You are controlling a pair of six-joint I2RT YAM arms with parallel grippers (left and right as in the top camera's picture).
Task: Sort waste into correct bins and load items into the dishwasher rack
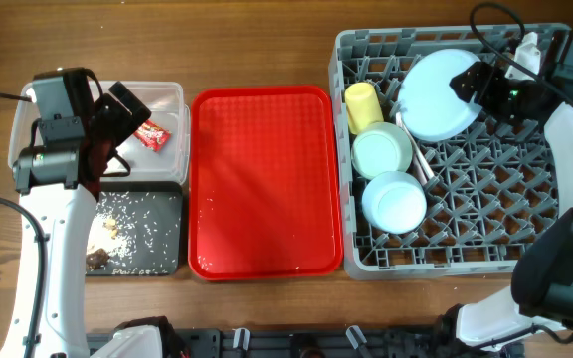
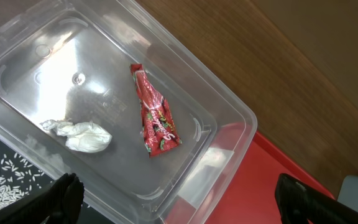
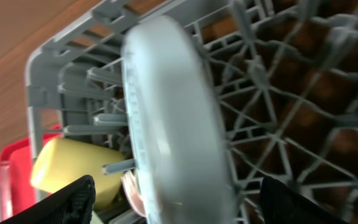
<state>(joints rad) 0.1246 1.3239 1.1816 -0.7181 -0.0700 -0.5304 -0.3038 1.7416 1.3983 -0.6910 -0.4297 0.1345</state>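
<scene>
Right gripper [image 3: 178, 190] spread wide; the pale blue plate [image 3: 166, 106] stands propped between its fingers at the rack's [image 1: 525, 199] far side, by the yellow cup [image 3: 67, 168]. Left gripper [image 2: 179, 190], spread too, above the wrapper [image 2: 157, 118].

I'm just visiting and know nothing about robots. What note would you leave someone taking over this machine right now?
Left gripper: open above the clear tub, holding nothing.
Right gripper: open, fingers either side of the pale blue plate standing on edge in the rack.
Done: wrapper and tissue in the tub; food scraps in the black tray; yellow cup, green bowl, blue bowl in the rack, two white utensils beside them.
To do: withdraw the right arm.
</scene>
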